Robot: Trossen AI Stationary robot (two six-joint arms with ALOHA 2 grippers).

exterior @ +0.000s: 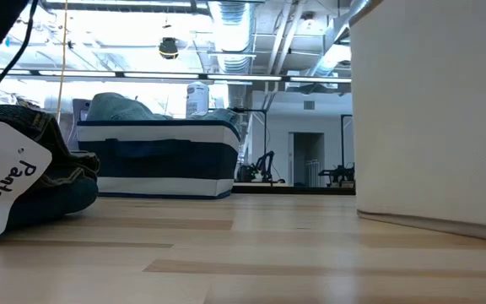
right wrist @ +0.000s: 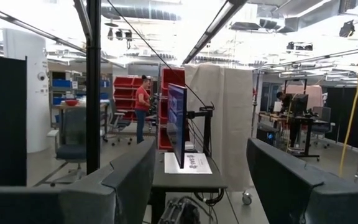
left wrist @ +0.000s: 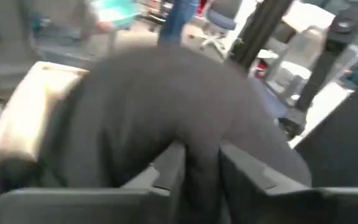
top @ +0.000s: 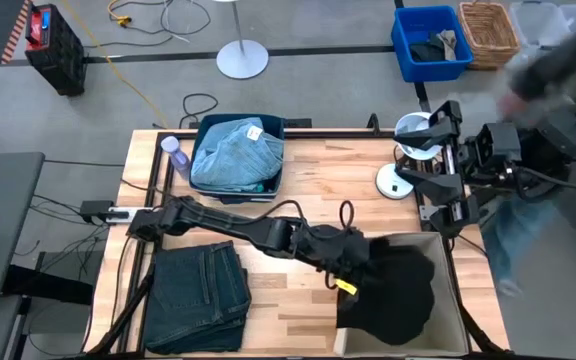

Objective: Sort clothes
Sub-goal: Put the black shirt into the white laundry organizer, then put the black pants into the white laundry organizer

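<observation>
the left gripper has its jaws closed on the black shirt, which is held up over the beige fabric box. right gripper: jaws open, parked at the table's right edge.

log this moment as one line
left gripper: shut on black shirt | over beige box | right gripper: open, parked

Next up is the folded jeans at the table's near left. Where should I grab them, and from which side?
Judging by the pose, grip the jeans at the stacked edge toward the table's middle, coming down from above. They lie flat and folded, so pinching all layers there should keep the fold. The left hand, now shut on the black shirt at the beige box, is nearest.
</observation>
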